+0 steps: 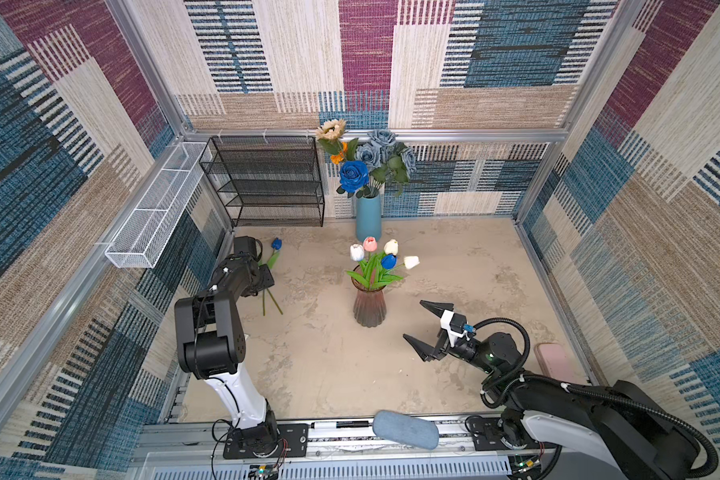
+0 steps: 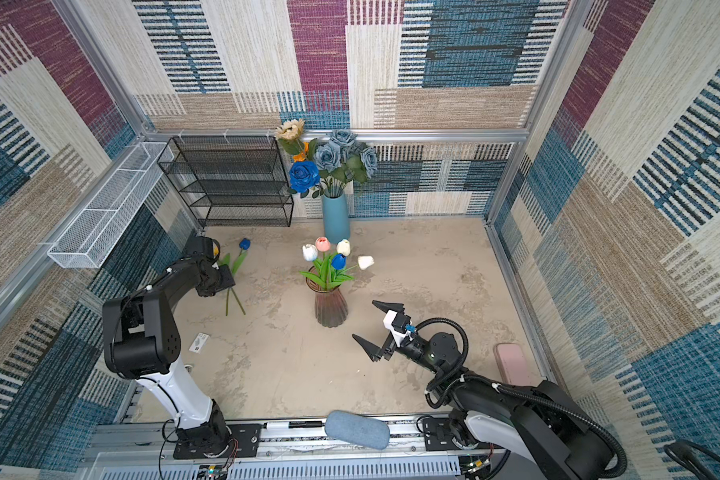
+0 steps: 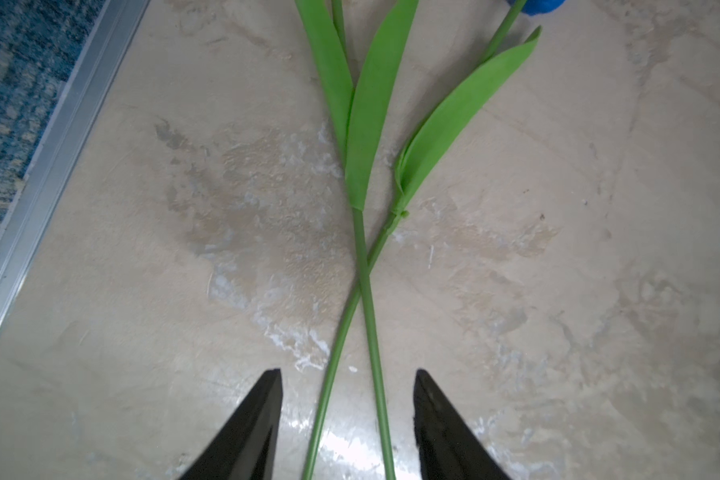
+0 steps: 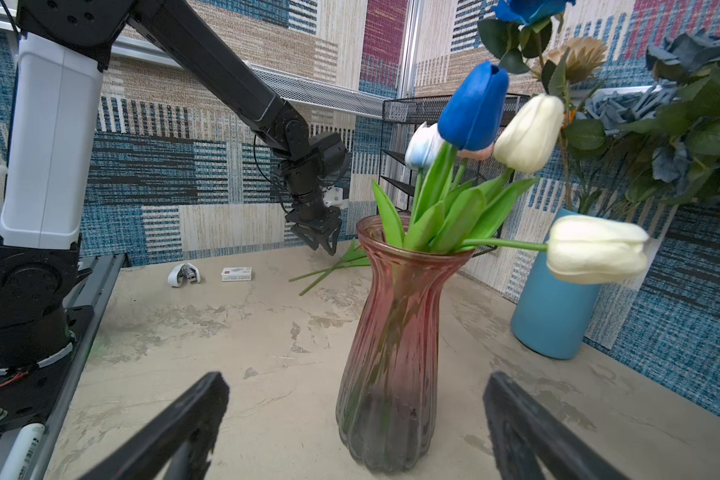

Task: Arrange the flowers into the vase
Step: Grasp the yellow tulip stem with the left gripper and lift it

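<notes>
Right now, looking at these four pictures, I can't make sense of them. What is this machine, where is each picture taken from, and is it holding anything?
It is a robot with two arms, each ending in a two-fingered claw called a gripper. Two pictures look down on the whole table from overhead, side by side. The other two come from small cameras on the arms' wrists, so the black wedges seen there are the claw's fingers.

In the middle stands a pink glass vase holding tulips. By the back wall, a blue vase holds roses. Two loose tulips lie crossed on the table.

The left gripper hangs open over their stems, one finger on either side, gripping neither. The right gripper is open and empty, facing the pink vase.
</notes>
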